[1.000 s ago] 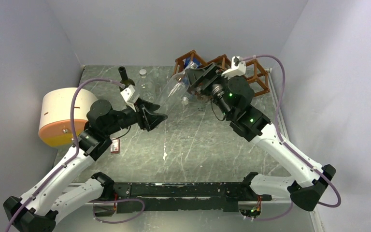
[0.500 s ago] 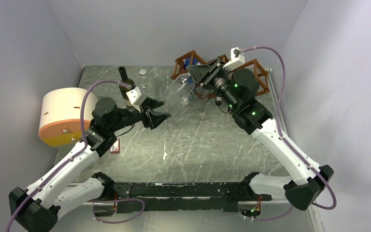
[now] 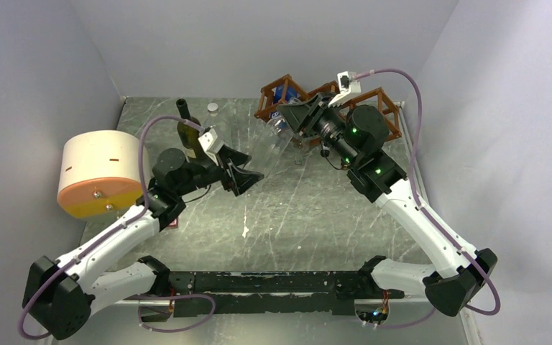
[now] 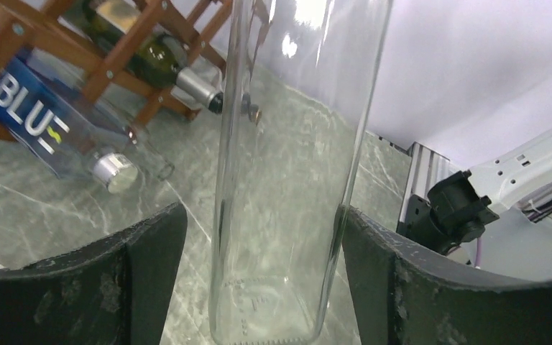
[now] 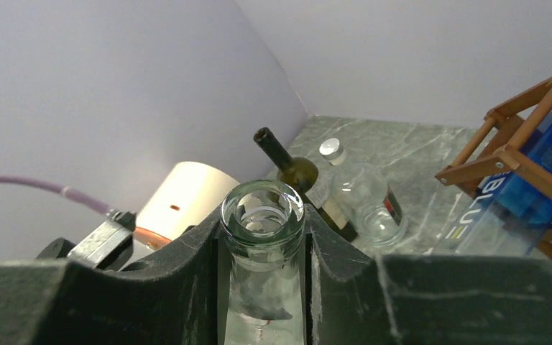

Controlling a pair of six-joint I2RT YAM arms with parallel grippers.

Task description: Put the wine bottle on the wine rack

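- Just in front of the wine rack [image 3: 384, 100], out over the middle-back of the table [image 3: 295, 215], the wine bottle [image 3: 266, 144] is hanging tilted between my two arms. It is clear and uncapped, with its neck pointing up toward the rack and its base down toward the left arm.
- It is not lying in any of the rack's openings.
- My right gripper [image 5: 262, 230] is pinching the bottle's neck just under the open mouth, with both fingers [image 5: 201, 273] pressing flat against the glass.
- My left gripper [image 4: 262, 237] is standing spread around the lower body of the bottle. I am seeing a clear gap on one side, while the other finger is sitting right at the glass, touching or nearly so.
- The base is not touching the table.
- In the left wrist view, a blue bottle [image 4: 32, 122] with white lettering is lying in the rack's slats, silver cap poking out toward me.
- A green bottle [image 4: 151, 57] is lying in the opening beside it, neck out as well.
- Well to the left of the rack, near the back wall, a dark bottle [image 5: 295, 169] is standing open-necked, with a clear capped bottle [image 5: 352, 187] just beside it.
- Farther left, against the side wall, a cream drum [image 3: 100, 172] with an orange rim is lying on its side.
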